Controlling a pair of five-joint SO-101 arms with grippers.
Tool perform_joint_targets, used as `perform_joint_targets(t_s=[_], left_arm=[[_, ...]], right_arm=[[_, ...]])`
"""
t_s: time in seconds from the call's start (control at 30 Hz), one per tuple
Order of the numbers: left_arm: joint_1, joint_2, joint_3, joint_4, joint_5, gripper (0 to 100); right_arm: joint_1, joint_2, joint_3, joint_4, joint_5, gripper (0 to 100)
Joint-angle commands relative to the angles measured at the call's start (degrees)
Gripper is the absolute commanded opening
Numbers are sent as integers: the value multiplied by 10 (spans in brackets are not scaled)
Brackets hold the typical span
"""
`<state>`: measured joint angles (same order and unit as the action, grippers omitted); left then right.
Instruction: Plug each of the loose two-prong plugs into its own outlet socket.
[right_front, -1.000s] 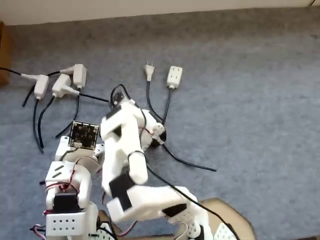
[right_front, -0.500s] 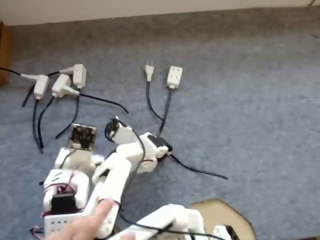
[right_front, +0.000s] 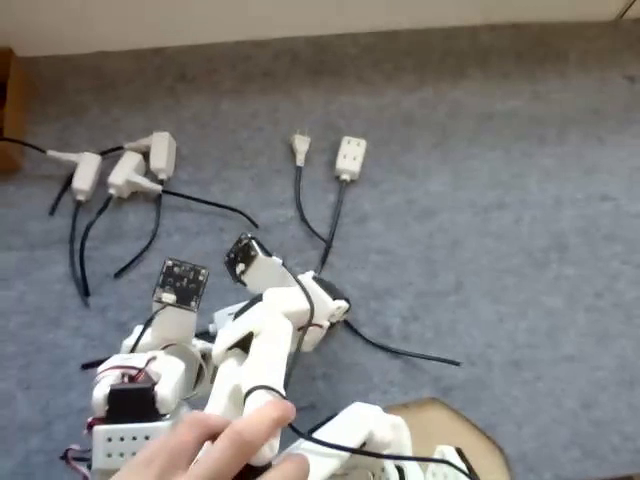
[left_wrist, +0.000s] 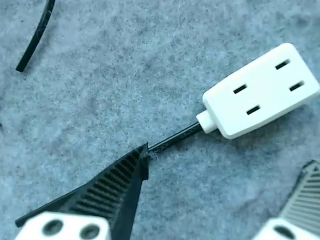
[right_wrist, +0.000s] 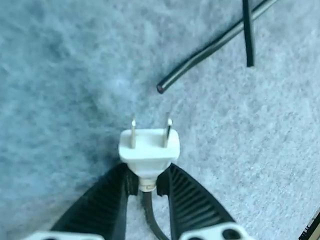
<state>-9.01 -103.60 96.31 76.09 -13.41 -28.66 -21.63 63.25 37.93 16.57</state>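
Folding low over the grey carpet (right_front: 520, 200) in the high view, both arms (right_front: 262, 330) crouch; left wrist view: left jaws gape, one ribbed tip touching the cord (left_wrist: 175, 140) just behind a boxy white socket (left_wrist: 260, 97); right wrist view: right jaws clench the neck of a white two-prong plug (right_wrist: 149, 150).

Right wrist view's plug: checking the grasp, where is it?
In the right wrist view the plug sits between the right gripper's fingers, pinched at its cord end, prongs pointing away towards a cut cord tip.
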Motion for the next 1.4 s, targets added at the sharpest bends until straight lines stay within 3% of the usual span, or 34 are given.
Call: perform_joint_targets(t_s=[0.0, 0.3, 1.37], left_arm=[[0, -2, 7, 7, -4, 437], [-4, -2, 7, 7, -4, 437], [-5, -1, 7, 7, -4, 437]], right_arm=[[-9, 3, 28, 0, 5, 5], [-9, -3, 87, 1, 8, 5], [-9, -3, 87, 3, 8, 5]])
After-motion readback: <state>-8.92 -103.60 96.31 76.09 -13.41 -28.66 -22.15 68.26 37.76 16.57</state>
